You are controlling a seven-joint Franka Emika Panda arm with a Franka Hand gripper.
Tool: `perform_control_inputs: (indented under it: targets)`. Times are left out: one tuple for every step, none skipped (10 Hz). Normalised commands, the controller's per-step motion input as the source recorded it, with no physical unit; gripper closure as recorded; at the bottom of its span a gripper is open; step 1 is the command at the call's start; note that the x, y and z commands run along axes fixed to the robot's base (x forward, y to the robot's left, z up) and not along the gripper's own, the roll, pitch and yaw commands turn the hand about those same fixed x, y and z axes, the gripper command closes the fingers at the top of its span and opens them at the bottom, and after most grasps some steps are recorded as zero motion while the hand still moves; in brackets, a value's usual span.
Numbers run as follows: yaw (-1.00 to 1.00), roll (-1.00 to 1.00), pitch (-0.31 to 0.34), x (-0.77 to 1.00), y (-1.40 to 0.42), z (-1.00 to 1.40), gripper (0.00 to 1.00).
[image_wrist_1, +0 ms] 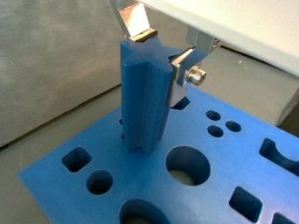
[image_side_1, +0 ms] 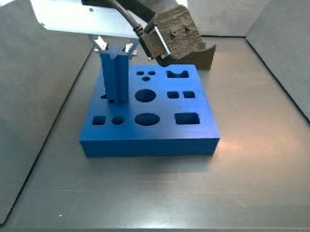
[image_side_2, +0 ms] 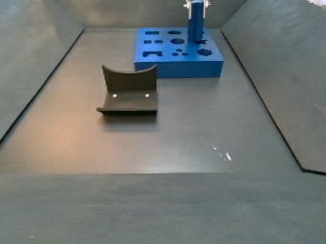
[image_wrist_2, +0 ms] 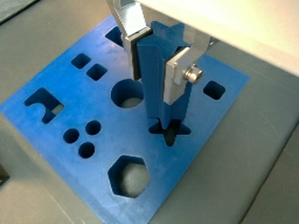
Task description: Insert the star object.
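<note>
Two silver fingers (image_wrist_2: 177,72) of the claw (image_wrist_2: 156,54) clamp the star object's (image_wrist_2: 156,77) top — a tall, ridged blue peg, upright, its foot beside the block's (image_wrist_2: 70,96) star hole. A side view shows the fixture (image_side_2: 128,91), at the block's 7 o'clock on the desk (image_side_2: 166,143).

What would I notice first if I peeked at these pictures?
A tall blue star object is held upright beside a star-shaped hole of the big blue block. The gripper sits at its top, silver fingers on either side. The dark fixture stands alone on the floor, apart from the block.
</note>
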Motion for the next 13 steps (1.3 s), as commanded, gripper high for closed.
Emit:
perform_control_inputs:
  targets:
    - [0.25, 0.32, 0.000, -0.13, 0.15, -0.37, 1.00]
    - [0.26, 0.35, 0.000, -0.17, 0.14, -0.36, 1.00]
    - [0.28, 0.34, -0.001, -0.19, 0.11, -0.37, 1.00]
    - [0.17, 0.20, -0.007, -0.11, 0.00, -0.39, 1.00]
    - [0.00, 0.05, 0.000, -0.04, 0.00, -0.40, 1.00]
    - [-0.10, 0.00, 0.000, -0.10, 0.00, -0.39, 1.00]
    - [-0.19, -0.07, -0.016, -0.08, -0.03, -0.41, 1.00]
    - [-0.33, -0.10, -0.027, 0.00, -0.05, -0.41, 1.00]
    - [-0.38, -0.04, 0.000, 0.08, -0.02, -0.47, 1.00]
    - [-0.40, -0.15, -0.090, 0.08, 0.00, -0.63, 1.00]
    - [-0.34, -0.28, -0.179, 0.07, 0.00, -0.50, 1.00]
    - [-0.28, -0.37, -0.210, 0.07, 0.00, -0.34, 1.00]
    - [-0.15, -0.37, -0.194, 0.01, 0.05, -0.35, 1.00]
